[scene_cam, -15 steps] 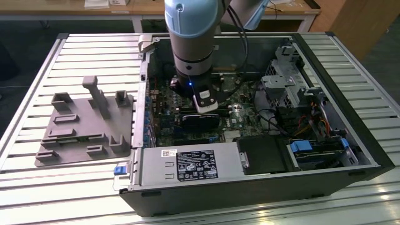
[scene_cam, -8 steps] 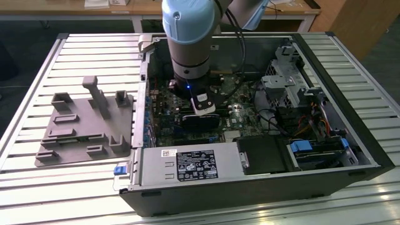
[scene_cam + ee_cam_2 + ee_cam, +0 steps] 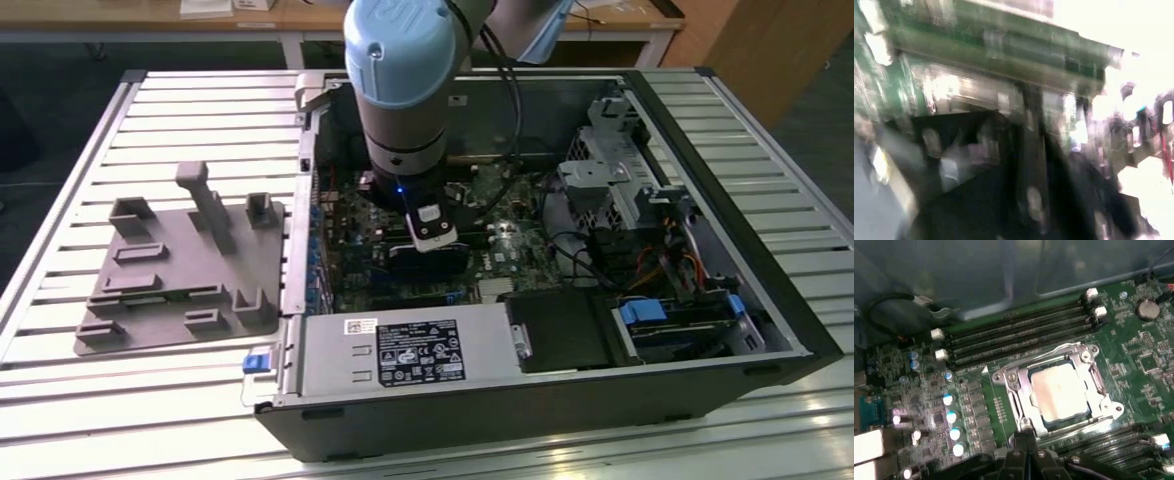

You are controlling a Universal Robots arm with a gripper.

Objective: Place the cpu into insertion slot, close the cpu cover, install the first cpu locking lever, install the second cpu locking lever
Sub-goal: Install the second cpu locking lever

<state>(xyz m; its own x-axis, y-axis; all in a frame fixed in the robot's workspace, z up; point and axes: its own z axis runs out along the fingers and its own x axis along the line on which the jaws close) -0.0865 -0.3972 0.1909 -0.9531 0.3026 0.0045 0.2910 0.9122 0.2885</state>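
In the first wrist view the cpu (image 3: 1060,391), a flat square with a dull silver-grey top, sits in the insertion slot (image 3: 1038,412) on the green motherboard (image 3: 1144,360), framed by the thin, shiny metal cpu cover (image 3: 1019,390) lying down flat around it, beside four long black memory slots (image 3: 1019,335). The gripper (image 3: 1026,450) appears as dark metal just beside the socket's edge, and its jaws are shut on nothing. In the exterior view the arm (image 3: 400,100) reaches down into the open black computer case (image 3: 534,400), hiding the socket.
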